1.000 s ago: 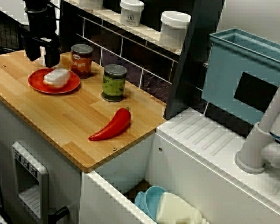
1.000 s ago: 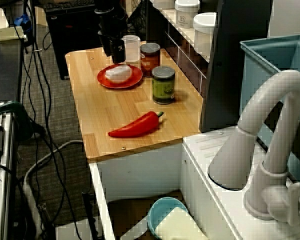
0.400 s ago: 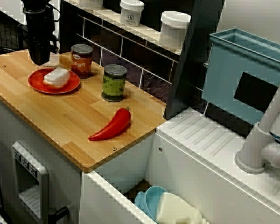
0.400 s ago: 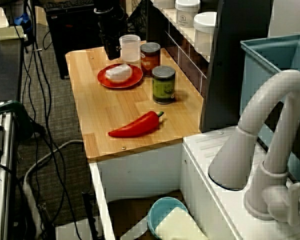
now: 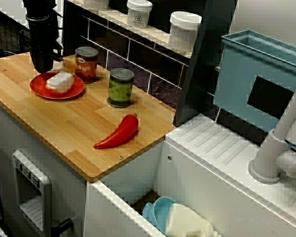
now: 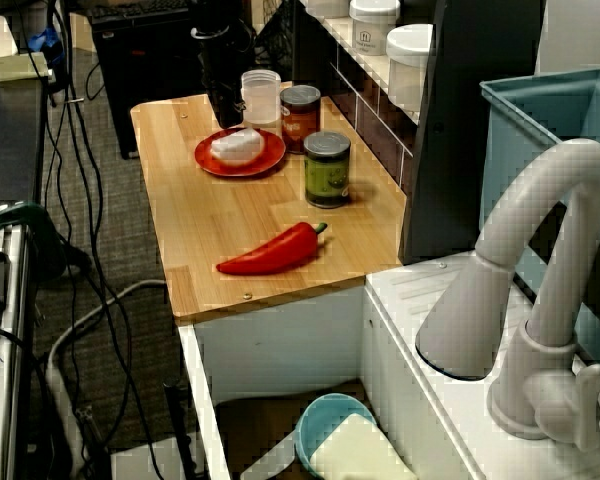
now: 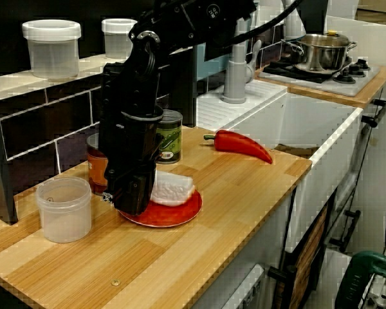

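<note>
- The white block lies on the red plate, near the back left corner of the wooden counter in the view from the sink side.
- The gripper hangs straight down on its black arm, low over the plate's rim and just beside the block, on the side away from the sink.
- None of the three views shows whether the claw's fingers are apart or together, because the black body hides them. I also cannot tell whether its tip rests on the plate.
- A clear plastic cup without a lid stands just beside the gripper, off the plate and towards the counter's end.
- A red-labelled can stands upright behind the plate, by the dark tiled wall. In the view from the counter's end the arm partly covers it.
- A green can stands upright further along the wall, apart from the plate.
- A red pepper lies on its side near the counter's sink-side edge, well apart from the gripper.
- Beyond that edge is the white sink, with a blue bowl down inside it.
</note>
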